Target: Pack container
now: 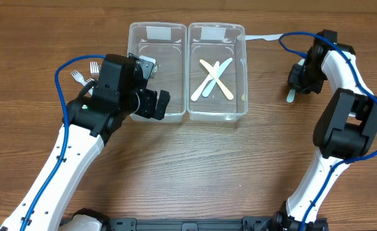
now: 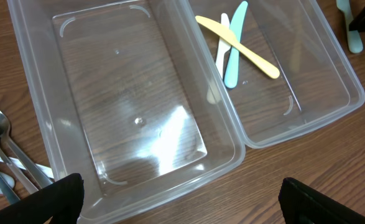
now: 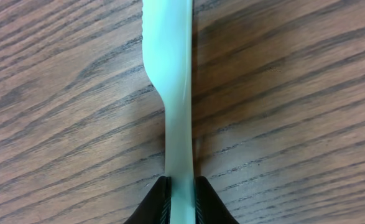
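just right of the knife tub (image 1: 236,45), flat on the table: a pale green knife (image 3: 170,93), pinched on its thin handle by the right gripper (image 3: 182,186), fingers closed tight on both sides of it. gripped in line with the handle, most likely so as to lift it clean and not let it spin. inside the knife tub already, three more knives (image 1: 212,78), yellow, white and pale green, crossed in a heap, so probably the home for this one too. touching the knife tub on its left side, an empty tub (image 2: 126,93), likely saved for another kind of thing. further left of the knife tub, past the empty one, some forks (image 2: 2,143) lying on the table, not packed yet. left of the knife tub, above the near edge of the empty tub, the left gripper (image 1: 151,85), fingers spread wide, holding nothing, maybe waiting for a turn with the forks. next, probably: let go of the knife on the table, then grip it again.
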### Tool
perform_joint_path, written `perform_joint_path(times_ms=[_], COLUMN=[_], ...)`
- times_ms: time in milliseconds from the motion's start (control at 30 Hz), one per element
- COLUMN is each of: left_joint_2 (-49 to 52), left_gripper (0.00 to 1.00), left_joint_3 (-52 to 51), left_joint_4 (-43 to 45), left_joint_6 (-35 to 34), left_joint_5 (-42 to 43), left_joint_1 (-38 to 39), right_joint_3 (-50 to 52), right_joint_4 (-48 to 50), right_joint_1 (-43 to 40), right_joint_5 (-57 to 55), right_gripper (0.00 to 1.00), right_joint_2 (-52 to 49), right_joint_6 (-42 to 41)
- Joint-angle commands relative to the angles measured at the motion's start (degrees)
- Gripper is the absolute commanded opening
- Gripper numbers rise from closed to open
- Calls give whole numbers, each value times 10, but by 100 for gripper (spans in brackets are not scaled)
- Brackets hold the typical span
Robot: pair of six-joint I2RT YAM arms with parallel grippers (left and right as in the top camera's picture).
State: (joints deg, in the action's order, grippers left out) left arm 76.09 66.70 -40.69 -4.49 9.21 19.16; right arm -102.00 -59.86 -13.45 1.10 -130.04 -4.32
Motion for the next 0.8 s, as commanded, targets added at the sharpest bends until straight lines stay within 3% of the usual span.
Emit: perform_joint_path(times_ms=[0,300,367,433,533,767], left_joint_2=[6,6,6,6,6,6], left_gripper=[100,100,100,100,100,100], left_joint_3=[16,16,16,16,16,16], left_joint_4=[2,2,2,2,2,2], left_joint_6=[-8,-9,-9,-9,-9,-9], left_joint_5=[9,9,9,9,9,9], left_joint_1=[5,5,5,5,5,5], right_joint_3=[3,4,5,5,5,5], right_joint_4=[-1,10,17,29,69,132], right_joint_1=[7,14,13,13,13,10], right_joint_5=[3,3,3,2,2,0], right_gripper=[9,17,24,48,64,68], right_joint_2=[19,66,66,66,66,66], right_joint_6=[-13,-13,-13,-13,-13,-13])
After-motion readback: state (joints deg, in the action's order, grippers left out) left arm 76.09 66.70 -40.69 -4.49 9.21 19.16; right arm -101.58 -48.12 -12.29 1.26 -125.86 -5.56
